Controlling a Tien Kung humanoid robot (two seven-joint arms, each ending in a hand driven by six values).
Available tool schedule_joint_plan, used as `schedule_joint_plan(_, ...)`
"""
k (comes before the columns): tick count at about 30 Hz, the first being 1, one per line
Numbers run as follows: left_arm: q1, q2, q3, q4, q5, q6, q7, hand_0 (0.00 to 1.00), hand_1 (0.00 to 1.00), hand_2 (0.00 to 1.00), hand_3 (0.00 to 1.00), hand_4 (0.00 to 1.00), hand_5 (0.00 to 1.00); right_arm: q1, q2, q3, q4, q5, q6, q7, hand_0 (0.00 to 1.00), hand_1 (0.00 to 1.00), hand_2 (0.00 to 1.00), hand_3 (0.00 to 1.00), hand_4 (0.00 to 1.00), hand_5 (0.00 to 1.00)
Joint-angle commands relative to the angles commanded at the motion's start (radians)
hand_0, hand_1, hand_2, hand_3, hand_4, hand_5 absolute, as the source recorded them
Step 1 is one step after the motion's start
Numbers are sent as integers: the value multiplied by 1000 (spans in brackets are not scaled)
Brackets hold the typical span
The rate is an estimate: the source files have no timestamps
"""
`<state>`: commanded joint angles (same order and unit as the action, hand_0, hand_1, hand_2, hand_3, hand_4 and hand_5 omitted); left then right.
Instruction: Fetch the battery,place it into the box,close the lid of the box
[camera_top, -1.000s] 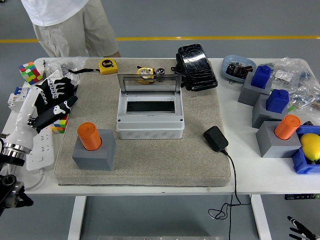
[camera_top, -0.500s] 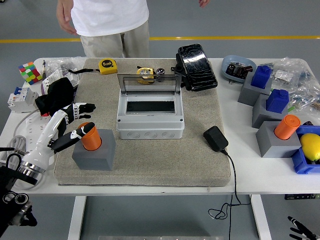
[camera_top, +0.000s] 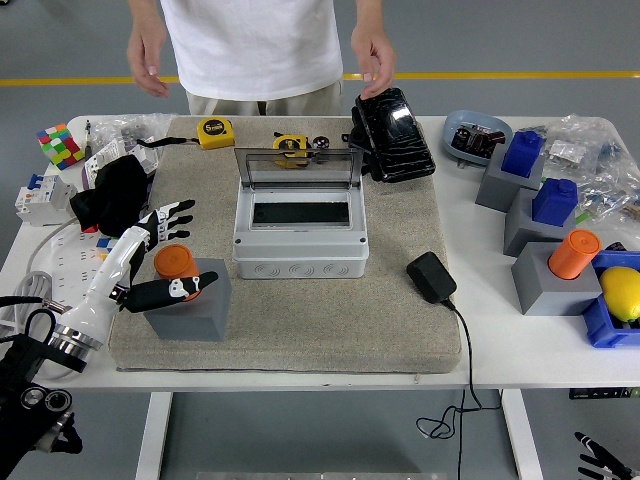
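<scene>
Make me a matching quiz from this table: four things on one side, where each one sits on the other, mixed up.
Things:
1. orange battery
2. grey box
3. lemon
4. Rubik's cube

Places:
A. blue tray at the right edge
B. far left corner of the table
C. grey holder, with the left hand around it
D. middle of the mat, lid standing open

Pairs: 1-C, 2-D, 3-A, 4-B
</scene>
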<state>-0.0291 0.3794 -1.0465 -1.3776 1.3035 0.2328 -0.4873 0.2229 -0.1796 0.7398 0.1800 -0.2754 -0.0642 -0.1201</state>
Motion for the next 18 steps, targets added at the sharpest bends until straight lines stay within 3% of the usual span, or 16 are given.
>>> schedule_joint_plan(4,-8,-7,22,10,-35,9,-31,516,729,871,847,998,2,0,1,-4,0,4,0,1,642,693,684,563,929,489)
schedule_joint_plan(5,-11,-9,31,14,-53,14,-47,467,683,816,804,998,2,1,1,-6,0,6,0,2,642,693,684,563,930,488)
schedule_joint_plan(16,-49,-38,79,66,-145,26,-112,462,671,798,792,998,2,1,4,-14,0,11,0,2,642,693,684,563,931,489)
schedule_joint_plan(18,-54,-42,88,72,-158,27,-120,466,655,759,773,998,2,2,4,-16,0,13,0,3,642,692,684,562,930,492)
